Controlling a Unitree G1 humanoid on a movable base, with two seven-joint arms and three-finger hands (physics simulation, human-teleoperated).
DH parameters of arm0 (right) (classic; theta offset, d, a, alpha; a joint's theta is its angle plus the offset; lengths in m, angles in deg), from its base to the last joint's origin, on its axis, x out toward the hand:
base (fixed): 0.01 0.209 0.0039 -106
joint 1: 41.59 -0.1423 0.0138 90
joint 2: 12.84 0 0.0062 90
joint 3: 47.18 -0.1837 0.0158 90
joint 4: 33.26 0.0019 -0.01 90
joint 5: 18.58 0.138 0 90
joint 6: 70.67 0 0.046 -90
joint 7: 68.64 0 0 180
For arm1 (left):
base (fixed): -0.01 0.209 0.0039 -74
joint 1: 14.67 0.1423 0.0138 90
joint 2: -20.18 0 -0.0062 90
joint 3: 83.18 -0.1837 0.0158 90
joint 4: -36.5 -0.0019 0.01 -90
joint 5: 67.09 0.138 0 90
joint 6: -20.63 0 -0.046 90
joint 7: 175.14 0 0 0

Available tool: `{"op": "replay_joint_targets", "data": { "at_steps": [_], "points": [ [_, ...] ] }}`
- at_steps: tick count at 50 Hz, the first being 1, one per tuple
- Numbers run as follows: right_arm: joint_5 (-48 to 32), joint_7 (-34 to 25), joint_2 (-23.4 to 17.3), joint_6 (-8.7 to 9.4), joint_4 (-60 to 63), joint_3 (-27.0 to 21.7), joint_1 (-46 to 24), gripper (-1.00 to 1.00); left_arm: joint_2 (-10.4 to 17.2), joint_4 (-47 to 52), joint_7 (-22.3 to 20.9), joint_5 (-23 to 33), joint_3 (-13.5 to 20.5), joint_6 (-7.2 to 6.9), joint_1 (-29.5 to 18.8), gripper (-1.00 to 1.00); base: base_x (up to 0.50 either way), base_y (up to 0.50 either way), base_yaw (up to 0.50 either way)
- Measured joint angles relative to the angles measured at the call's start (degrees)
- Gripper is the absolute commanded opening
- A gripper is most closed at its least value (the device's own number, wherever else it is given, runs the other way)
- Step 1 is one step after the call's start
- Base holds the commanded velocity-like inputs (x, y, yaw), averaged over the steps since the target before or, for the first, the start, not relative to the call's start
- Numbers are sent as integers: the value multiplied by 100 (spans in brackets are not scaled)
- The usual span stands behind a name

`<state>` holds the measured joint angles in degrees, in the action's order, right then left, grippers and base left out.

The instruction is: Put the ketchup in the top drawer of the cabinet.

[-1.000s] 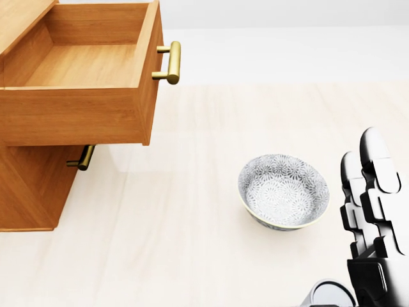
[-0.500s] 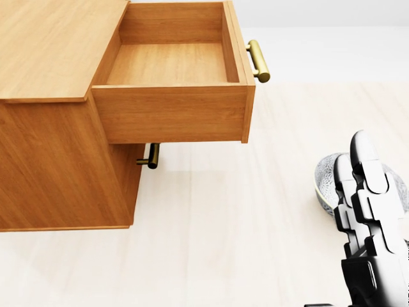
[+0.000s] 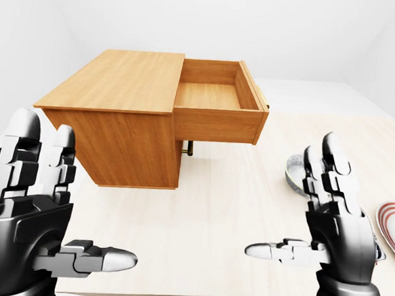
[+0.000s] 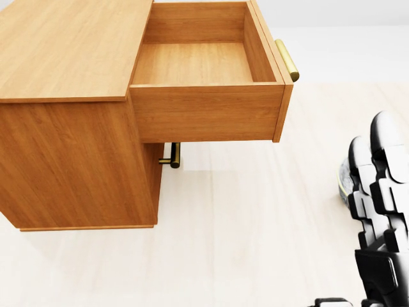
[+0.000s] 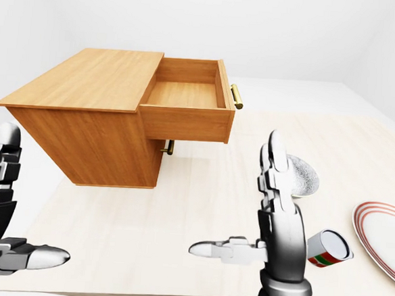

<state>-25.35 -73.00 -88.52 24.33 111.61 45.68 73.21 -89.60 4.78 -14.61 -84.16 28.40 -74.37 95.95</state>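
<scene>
Just right of the right hand [image 5: 272, 241], low in the right-eye view, a small can with a red and green label [image 5: 327, 249] lies on its side on the table [image 3: 234, 211], apparently the ketchup; whether it touches the hand cannot be told. Both hands stand empty with fingers spread and thumbs out; the left hand [image 3: 27, 210] is at the near left. Farther off, the cabinet [image 4: 64, 115] sits with its top drawer [image 4: 204, 64] pulled out. A patterned bowl [image 5: 303, 176] and a red-rimmed plate [image 5: 388, 236] lie to the right. White walls surround the pale table.
</scene>
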Motion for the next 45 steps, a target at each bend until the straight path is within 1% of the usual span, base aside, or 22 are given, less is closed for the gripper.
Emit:
{"op": "replay_joint_targets", "data": {
  "at_steps": [4, 7, 9, 12, 14, 16, 21, 24, 28, 33, 45],
  "points": [
    [14, -295, -70, 0, 458, -481, -358, 100, 10, 30, 12, -19, 20, 0, -20, 100, 0, 0, 0],
    [-2, -564, -219, 0, 513, -929, -748, 100, 21, 45, 27, -37, 45, 0, -45, 100, 0, 0, 0],
    [-3, -786, -417, 0, 513, -1277, -1090, 100, 24, 64, 30, -57, 65, 0, -51, 100, 0, 0, 0],
    [-45, -1196, -849, 0, 513, -1801, -1655, 100, 29, 87, 24, -91, 103, 0, -62, 100, 0, 0, 0],
    [-185, -1569, -1192, 0, 513, -2119, -2032, 100, 34, 86, 22, -108, 122, 0, -77, 100, 0, 0, 0],
    [-482, -2059, -1506, 0, 513, -2383, -2395, 100, 36, 79, 20, -114, 130, 0, -88, 100, 0, 0, 0],
    [-1640, -3565, -2145, 0, 512, -2913, -3013, 100, 31, 95, 6, -121, 134, 0, -78, 100, 0, 0, 0],
    [-2128, -3564, -2469, 0, 513, -3261, -3167, 100, 22, 100, -1, -103, 112, 0, -68, 100, 0, 0, 0],
    [-2441, -3564, -2865, 0, 513, -3830, -3239, 100, 17, 114, -6, -89, 92, 0, -57, 100, 0, 0, 0],
    [-2577, -3564, -3234, 0, 513, -4468, -3100, 100, 16, 120, -12, -92, 90, 0, -54, 100, 0, 0, 0],
    [-2675, -3564, -3905, 0, 411, -5611, -2776, 100, 49, 27, 10, -115, 117, 0, -120, 100, 0, 0, 0]
  ]
}}
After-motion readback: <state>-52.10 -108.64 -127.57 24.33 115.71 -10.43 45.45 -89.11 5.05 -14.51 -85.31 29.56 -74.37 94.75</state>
